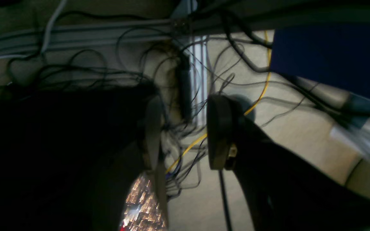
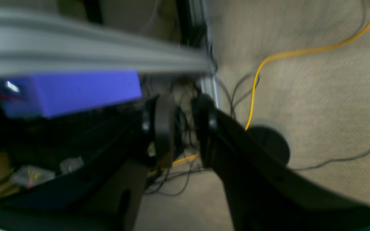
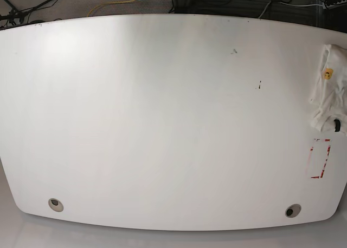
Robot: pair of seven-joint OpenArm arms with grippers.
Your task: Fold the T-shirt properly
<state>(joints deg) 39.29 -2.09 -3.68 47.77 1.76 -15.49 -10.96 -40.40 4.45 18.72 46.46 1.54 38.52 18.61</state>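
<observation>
Table (image 3: 162,112) white, T-shirt (image 3: 329,88) bunched at its edge.

t-shirt (image 3: 329,91): bunched at the table's (image 3: 162,123) right edge, cut off by the frame
right wrist view: motion-blurred

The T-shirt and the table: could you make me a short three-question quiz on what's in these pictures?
1. True or false: the T-shirt lies spread flat in the middle of the table.
2. Which colour is the small patch on the shirt: A yellow, B green, C blue?
3. In the base view, at which edge does the shirt lie?

Key: 1 false; 2 A; 3 the right edge, bunched up.
</observation>
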